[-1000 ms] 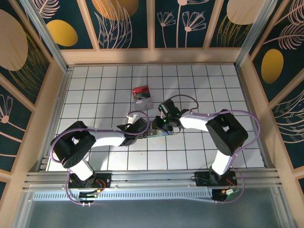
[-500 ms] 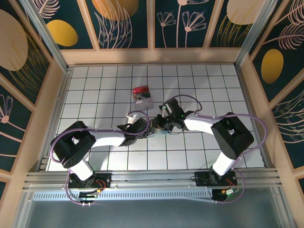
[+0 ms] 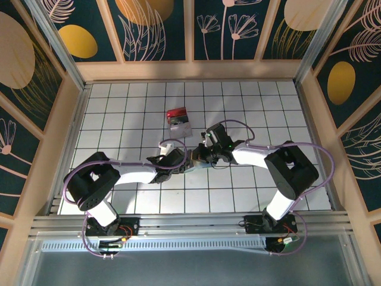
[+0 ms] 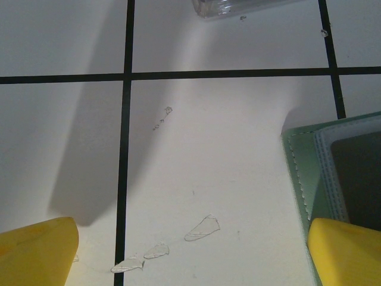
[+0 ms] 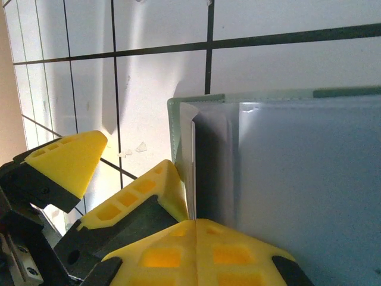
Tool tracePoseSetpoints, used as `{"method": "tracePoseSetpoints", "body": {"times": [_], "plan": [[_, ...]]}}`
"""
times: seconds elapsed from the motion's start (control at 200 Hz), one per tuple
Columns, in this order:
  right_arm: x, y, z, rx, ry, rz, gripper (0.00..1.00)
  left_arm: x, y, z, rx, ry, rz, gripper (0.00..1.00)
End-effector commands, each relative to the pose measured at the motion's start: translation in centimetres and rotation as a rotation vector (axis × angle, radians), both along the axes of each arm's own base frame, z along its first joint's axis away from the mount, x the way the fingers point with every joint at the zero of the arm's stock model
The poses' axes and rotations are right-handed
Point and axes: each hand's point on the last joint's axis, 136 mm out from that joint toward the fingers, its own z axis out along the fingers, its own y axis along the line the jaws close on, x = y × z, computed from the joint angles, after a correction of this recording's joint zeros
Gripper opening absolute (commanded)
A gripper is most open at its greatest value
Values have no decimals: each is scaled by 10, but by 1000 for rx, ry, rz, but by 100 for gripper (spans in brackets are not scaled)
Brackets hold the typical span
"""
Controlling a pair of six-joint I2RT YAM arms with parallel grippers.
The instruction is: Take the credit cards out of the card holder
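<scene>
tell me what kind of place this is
Likely a robot test cell, not a home: a white gridded tabletop walled by leaf-patterned panels, with a left arm and right arm bolted to a metal rail.

On the white tiled tabletop [image 3: 119, 107], black grid lines; beyond its middle, toward the far wall, a red-topped block [image 3: 177, 113] with a clear whitish base, slightly askew to the grid; in the left wrist view, a clear plastic corner [image 4: 238, 6] at the top and three small clear flakes [image 4: 202, 227] beside a grid line; around the table, pale wooden frame [image 3: 190, 70], dark teal panels [image 3: 161, 30] with gold ovals and pale leaf outlines; along the near edge, aluminium rails [image 3: 190, 223].
</scene>
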Motion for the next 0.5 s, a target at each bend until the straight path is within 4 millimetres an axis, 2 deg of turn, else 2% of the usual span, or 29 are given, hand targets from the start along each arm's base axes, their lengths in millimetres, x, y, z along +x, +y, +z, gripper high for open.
{"method": "tracePoseSetpoints", "body": {"times": [0.0,0.495], "plan": [[2,2,17,49,-39,8,6,-22,18,-27,94,110,-10,99],[9,-22,16,-34,-70,-45,3,-22,23,-25,112,101,-1,99]]}}
